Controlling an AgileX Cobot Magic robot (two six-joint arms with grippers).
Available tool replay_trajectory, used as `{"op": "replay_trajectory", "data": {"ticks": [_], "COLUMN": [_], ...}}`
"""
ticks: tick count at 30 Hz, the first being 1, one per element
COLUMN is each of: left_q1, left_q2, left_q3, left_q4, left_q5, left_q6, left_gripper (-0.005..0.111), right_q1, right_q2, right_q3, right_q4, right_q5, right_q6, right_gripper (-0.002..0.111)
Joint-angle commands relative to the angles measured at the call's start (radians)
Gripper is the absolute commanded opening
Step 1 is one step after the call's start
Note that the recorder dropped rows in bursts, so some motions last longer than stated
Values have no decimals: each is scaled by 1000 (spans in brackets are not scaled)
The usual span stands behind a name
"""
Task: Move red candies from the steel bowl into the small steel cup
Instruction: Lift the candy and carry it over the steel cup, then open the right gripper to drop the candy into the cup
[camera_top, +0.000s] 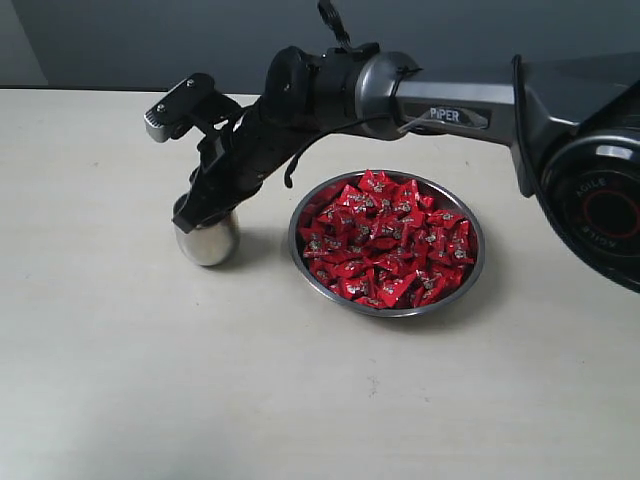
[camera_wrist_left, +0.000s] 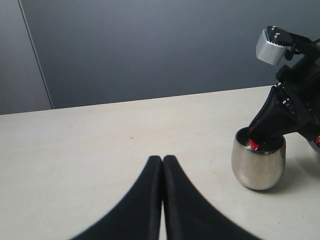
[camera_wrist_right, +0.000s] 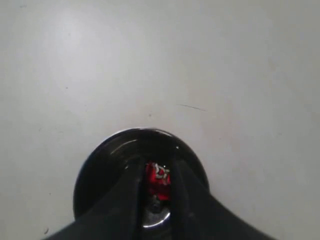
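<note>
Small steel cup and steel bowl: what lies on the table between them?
Nothing: in the exterior view the table between the small steel cup and the steel bowl is bare, only shadowed.

Robot lab bench: pale table (camera_top: 300, 400), grey wall (camera_top: 150, 40).

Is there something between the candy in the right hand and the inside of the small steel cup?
Nothing visible does. The right hand holds one red candy inside the mouth of the small steel cup; under it only the cup's shiny bottom shows.
</note>
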Motion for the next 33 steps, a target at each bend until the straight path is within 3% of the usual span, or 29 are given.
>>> {"op": "replay_trajectory", "data": {"ticks": [1,8,15,33], "left_q1": [-3,-3,-3,-3], "left_q2": [-4,-4,-4,-4], "left_q3": [4,4,4,4], "left_q4": [1,1,1,1], "left_q5": [-5,-5,-5,-5], "left_q6": [-1,-1,-1,-1], "left_gripper": [0,0,0,0], "right_q1": [0,-2,-2,-2], "right_q2": [-7,-7,-23,-221], "right_q3": [-6,-6,-6,-4], "right_q4": [1,-6,-124,-208], "right_q5": [-5,-1,8,149], "right_q6": [6,35,130,289], "right_gripper": [-1,3,40,41]}}
